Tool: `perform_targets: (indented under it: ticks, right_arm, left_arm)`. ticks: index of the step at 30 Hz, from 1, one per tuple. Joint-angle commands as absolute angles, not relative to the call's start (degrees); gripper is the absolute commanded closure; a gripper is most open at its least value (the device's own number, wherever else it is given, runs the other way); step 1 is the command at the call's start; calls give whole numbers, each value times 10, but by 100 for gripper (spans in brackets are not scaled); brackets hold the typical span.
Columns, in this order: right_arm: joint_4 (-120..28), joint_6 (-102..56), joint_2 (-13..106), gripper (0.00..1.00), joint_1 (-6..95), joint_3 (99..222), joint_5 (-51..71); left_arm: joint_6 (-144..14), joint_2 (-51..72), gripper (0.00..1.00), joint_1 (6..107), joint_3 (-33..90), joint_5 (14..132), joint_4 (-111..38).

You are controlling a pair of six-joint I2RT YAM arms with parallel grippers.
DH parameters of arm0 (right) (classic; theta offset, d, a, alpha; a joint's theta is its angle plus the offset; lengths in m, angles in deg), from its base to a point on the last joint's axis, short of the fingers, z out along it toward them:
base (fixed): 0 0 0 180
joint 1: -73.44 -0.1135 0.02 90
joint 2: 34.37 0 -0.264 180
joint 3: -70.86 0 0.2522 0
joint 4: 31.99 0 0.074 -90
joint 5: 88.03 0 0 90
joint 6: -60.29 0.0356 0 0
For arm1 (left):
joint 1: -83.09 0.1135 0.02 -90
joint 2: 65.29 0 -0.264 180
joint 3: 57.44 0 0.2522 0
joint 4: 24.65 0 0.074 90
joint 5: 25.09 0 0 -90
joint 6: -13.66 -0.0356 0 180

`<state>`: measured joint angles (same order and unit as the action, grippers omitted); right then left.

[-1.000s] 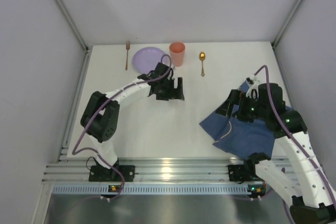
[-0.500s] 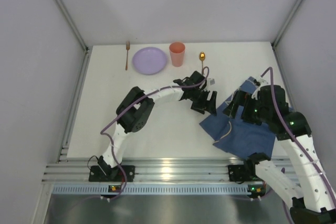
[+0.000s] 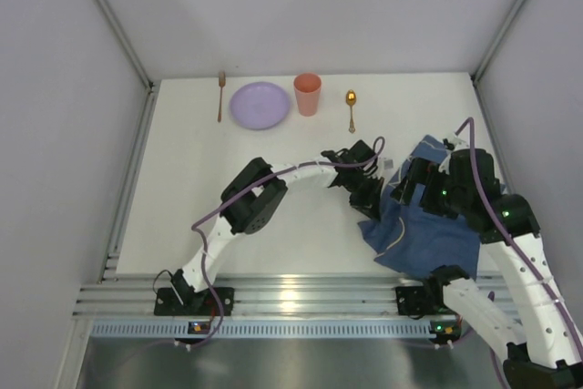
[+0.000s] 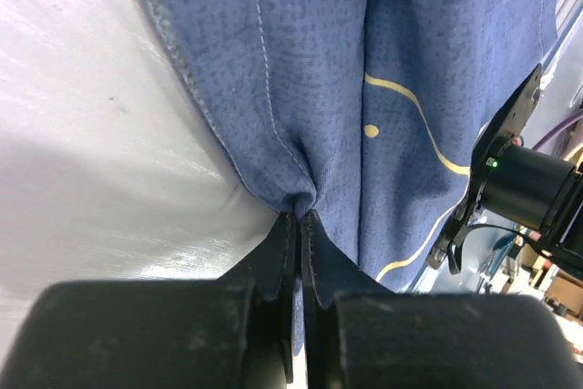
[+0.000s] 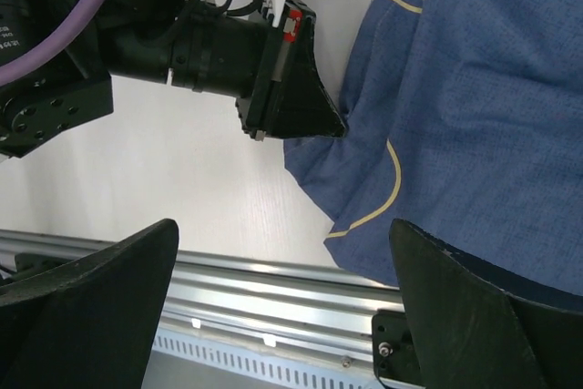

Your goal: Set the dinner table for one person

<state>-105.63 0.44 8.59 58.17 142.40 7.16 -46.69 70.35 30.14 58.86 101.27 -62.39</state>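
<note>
The dinner table [image 3: 200, 170] is a white top with the blue cloth placemat [image 3: 426, 234] lying rumpled at its right side. My left gripper [image 3: 371, 200] reaches across to the cloth's left edge and is shut on a pinched fold of it [image 4: 301, 216]. In the right wrist view the left gripper [image 5: 339, 128] shows as a black wedge touching the placemat [image 5: 474, 107]. My right gripper [image 3: 412, 181] hovers over the cloth's upper part, open, with nothing between its wide-set fingers [image 5: 284, 234].
Along the back edge stand a fork [image 3: 220, 96], a purple plate [image 3: 260, 105], an orange cup [image 3: 308, 93] and a gold spoon [image 3: 351, 108]. An aluminium rail [image 3: 291, 296] runs along the near edge. Grey walls close in both sides.
The left arm swung from beside the plate rightward across the table to the placemat, and its jaws closed on the cloth's left edge. The cloth there has bunched up.
</note>
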Motion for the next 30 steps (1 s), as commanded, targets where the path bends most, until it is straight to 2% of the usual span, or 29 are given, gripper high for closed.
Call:
perform_targets:
  ticks: [1,5,15,20,24,30]
  right_arm:
    - [-1046,7,96,0,581,1416,61]
    - [-1022,7,112,0,580,1388,72]
    - [-962,3,194,0,587,1321,71]
    - [-951,-2,238,0,588,1300,51]
    - [-922,11,264,0,589,1286,67]
    - [-837,35,329,0,588,1254,103]
  left_arm:
    - [-479,692,100,306,582,962,-659]
    - [-464,641,100,326,545,878,-678]
    - [-392,334,100,438,196,724,-621]
    - [-356,260,100,445,85,686,-618]
    - [-319,235,100,444,40,704,-592]
    - [-324,234,100,443,45,704,-601]
